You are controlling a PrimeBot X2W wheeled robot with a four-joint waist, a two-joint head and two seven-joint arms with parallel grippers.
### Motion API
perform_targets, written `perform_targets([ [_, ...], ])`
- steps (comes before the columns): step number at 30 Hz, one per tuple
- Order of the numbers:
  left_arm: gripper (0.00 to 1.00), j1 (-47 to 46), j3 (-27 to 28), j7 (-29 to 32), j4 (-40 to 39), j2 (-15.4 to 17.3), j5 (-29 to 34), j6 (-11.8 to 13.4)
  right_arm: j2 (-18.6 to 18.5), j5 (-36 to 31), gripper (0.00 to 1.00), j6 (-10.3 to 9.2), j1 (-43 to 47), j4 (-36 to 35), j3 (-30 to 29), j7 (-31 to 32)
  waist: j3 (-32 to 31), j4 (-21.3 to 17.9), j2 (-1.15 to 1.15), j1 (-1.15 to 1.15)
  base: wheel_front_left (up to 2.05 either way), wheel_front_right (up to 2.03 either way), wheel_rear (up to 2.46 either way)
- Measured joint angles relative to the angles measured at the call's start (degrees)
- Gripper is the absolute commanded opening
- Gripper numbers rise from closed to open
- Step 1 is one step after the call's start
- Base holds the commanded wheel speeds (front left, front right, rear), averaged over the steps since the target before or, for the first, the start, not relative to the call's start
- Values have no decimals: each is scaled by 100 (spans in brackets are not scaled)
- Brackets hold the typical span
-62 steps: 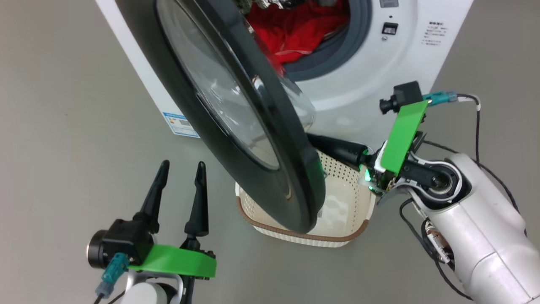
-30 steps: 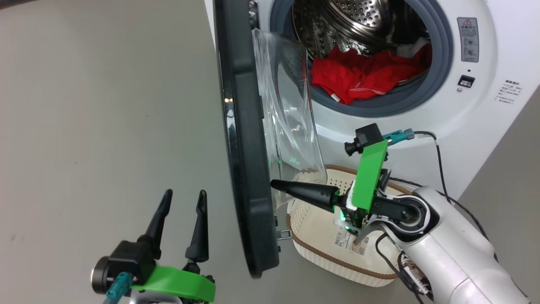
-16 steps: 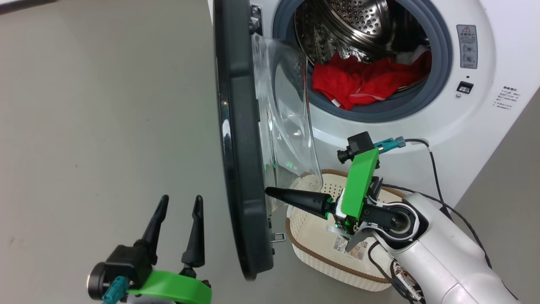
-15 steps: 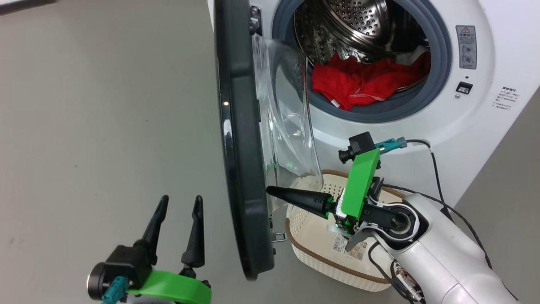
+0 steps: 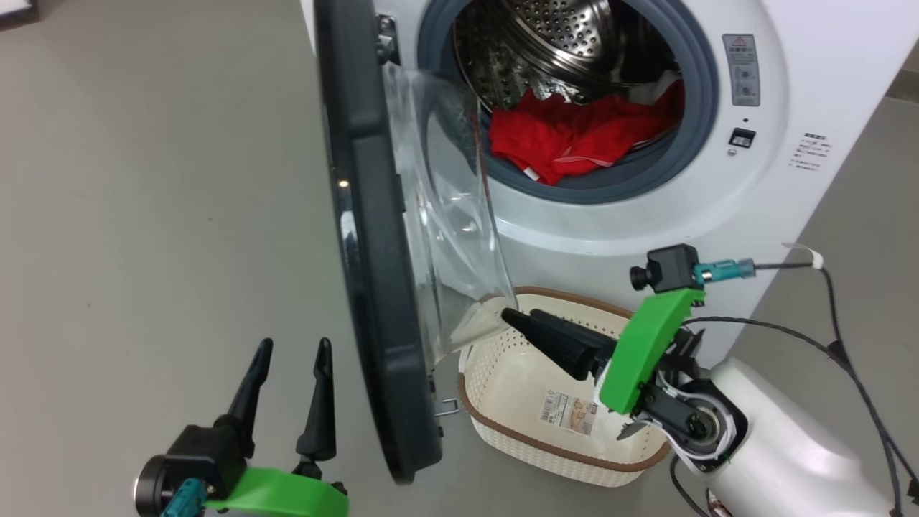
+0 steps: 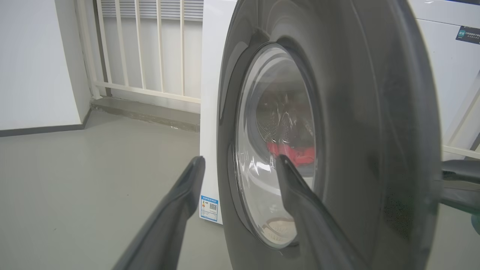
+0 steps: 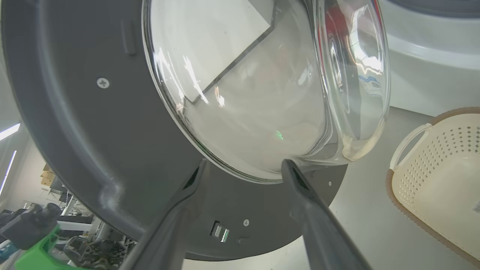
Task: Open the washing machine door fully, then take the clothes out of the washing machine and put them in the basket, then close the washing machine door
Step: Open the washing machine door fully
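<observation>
Plainly, the washing machine door stands edge-on between both arms. The right end effector, fingers spread and empty, points at its inner face just below the glass, over the basket. The left end effector, also spread, sits near its outer face.

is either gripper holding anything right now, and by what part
Nothing is held. The left gripper is open outside the door; the right gripper is open at its inner side, with nothing between its fingers.
</observation>
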Motion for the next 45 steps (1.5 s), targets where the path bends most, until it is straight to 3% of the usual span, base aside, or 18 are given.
perform_targets([
  [7,100,44,35,-1,-101,96,-16,55,-222,-1304,100,0,70,-69,202,-1464,-27,-172,0,0,0,0,0],
  [13,100,103,29,-1,-154,99,-13,105,-241,-2524,100,0,70,547,87,-2702,-52,-246,0,0,0,0,0],
  [16,100,104,38,-2,-203,99,-7,149,-126,-2991,100,0,72,866,-196,-2986,-44,-257,0,0,0,0,0],
  [23,100,109,94,-10,-282,96,31,209,268,-4179,100,1,218,1114,-1174,-3150,-51,-268,0,0,0,0,0],
  [26,100,111,105,-16,-310,91,75,209,493,-5198,100,1,546,834,-1917,-3175,-32,-267,0,0,0,0,0],
  [32,100,111,98,-18,-315,75,133,208,746,-6254,100,1,1008,380,-2506,-3175,6,-245,0,0,0,0,0],
  [38,100,111,96,-18,-315,66,175,204,821,-6648,100,1,1270,-24,-2780,-3184,4,-216,0,0,0,0,0],
  [45,100,113,136,-18,-314,40,275,190,838,-6627,100,1,1769,-265,-2825,-3189,-78,-185,0,0,0,0,0],
])
